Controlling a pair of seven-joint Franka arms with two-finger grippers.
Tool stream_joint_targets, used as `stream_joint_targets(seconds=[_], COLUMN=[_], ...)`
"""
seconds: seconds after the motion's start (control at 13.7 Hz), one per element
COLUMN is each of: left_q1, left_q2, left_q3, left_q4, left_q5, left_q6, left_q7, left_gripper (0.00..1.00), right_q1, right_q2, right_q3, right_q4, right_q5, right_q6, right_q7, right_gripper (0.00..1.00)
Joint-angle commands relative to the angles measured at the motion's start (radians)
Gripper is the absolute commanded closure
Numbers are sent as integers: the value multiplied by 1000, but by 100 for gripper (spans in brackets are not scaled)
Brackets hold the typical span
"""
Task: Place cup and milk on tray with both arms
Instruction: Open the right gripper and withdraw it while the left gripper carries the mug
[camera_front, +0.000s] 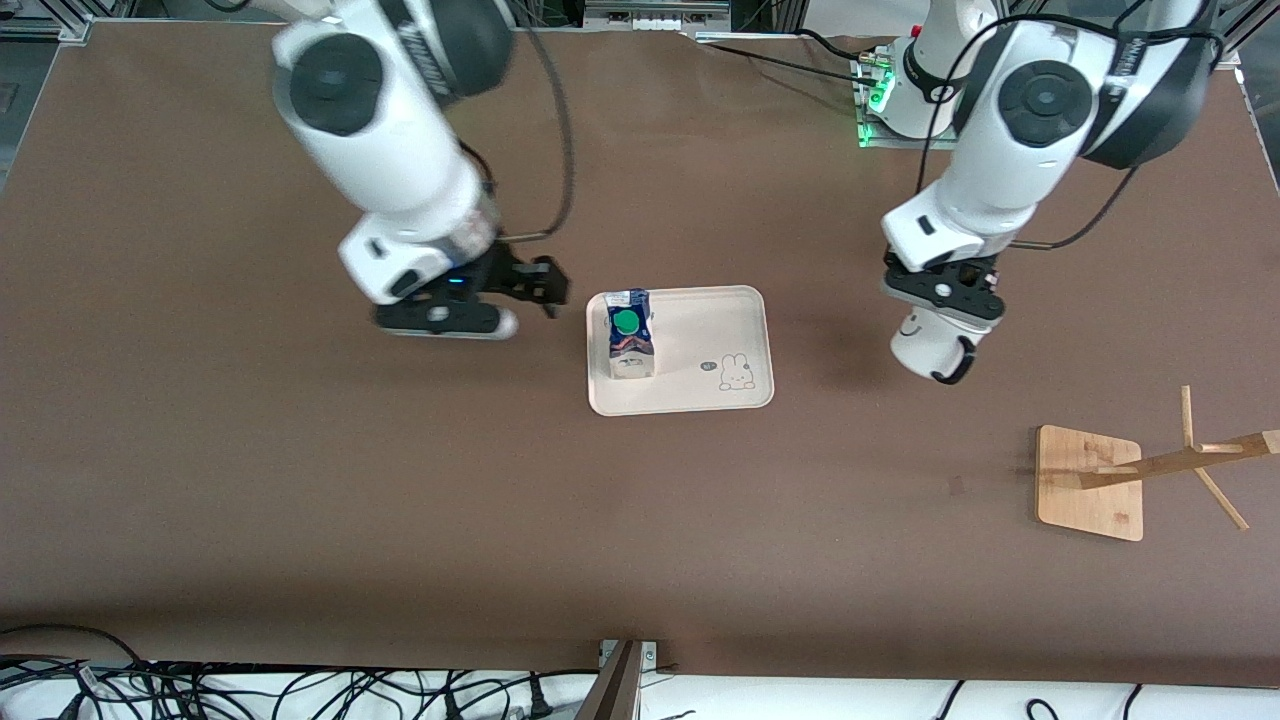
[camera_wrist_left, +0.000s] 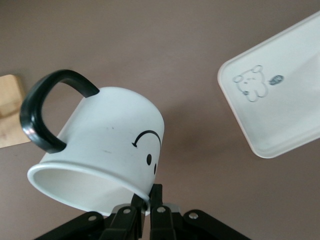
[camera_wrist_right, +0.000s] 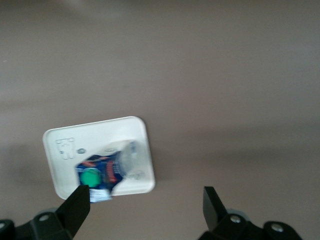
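The cream tray lies mid-table. The milk carton with its green cap stands upright on the tray's end toward the right arm. My right gripper is open and empty, raised over bare table beside that end; in the right wrist view the milk and tray show past its open fingers. My left gripper is shut on the rim of the white smiley cup, held tilted in the air over bare table toward the left arm's end. In the left wrist view the cup hangs from the gripper, the tray beside it.
A wooden stand with a square base and slanted pegs sits near the left arm's end, nearer the front camera than the cup. Its base corner shows in the left wrist view. Cables run along the table's front edge.
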Motion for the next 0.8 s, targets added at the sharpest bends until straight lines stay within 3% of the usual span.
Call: stream_joint_targets(seconds=[0.0,0.29,0.73], left_q1=[-35,-123,-197], left_q2=[128,253,374], left_q3=[-71,-81,-82], left_q4=[83,98,141], left_q5=[-48,-209,-203], left_q6=[-27,9,95], left_q7=[-102,-200,-201], left_gripper=[100,100,100], right_q1=[-120,-247,-445], right_q2=[-39,-70,-95], right_q3=[2,5,7], right_q4=[-3,-5,-80], right_q5=[27,19,27], right_q6=[-120,-169,-158], right_q7=[-137,-184,-404], right_gripper=[0,0,0])
